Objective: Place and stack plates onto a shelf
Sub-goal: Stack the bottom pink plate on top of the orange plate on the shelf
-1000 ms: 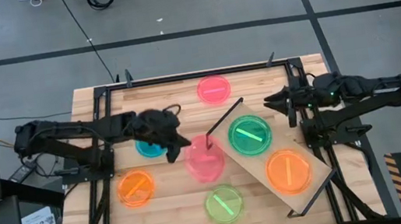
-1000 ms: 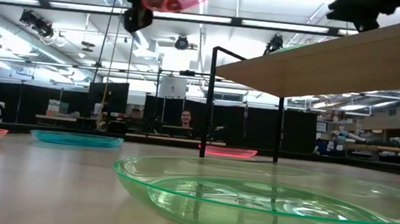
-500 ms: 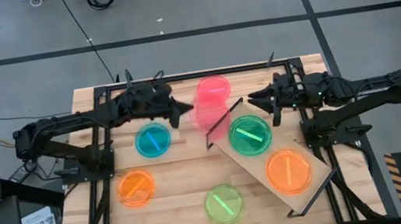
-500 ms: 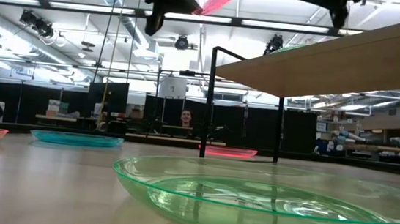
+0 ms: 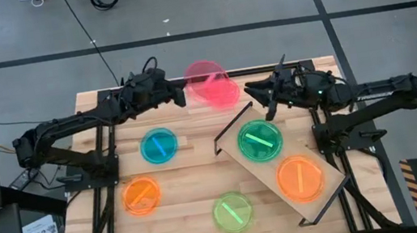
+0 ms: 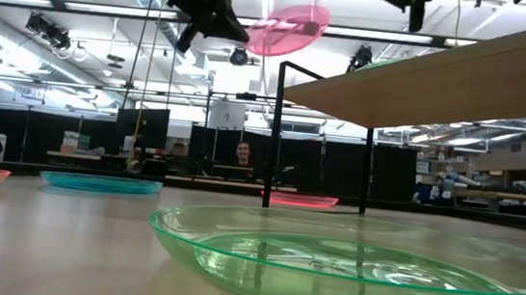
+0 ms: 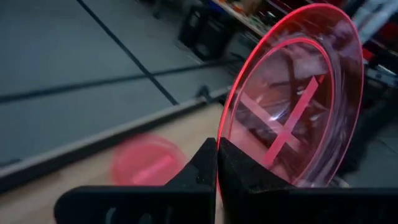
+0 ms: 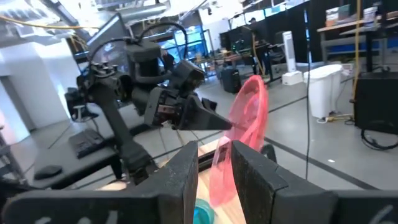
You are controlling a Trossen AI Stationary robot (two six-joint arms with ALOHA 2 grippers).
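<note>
pink translucent plate held tilted in the air above the counter's far edge.
left pincer is clamped on the plate's rim, fingers pressed together; right pincer faces it just beside, fingers a narrow gap apart, empty. another pink plate lies flat below, partly overlapped. light-wood shelf on its black wire frame carries a green plate and an orange plate; its near end holds the orange one.
</note>
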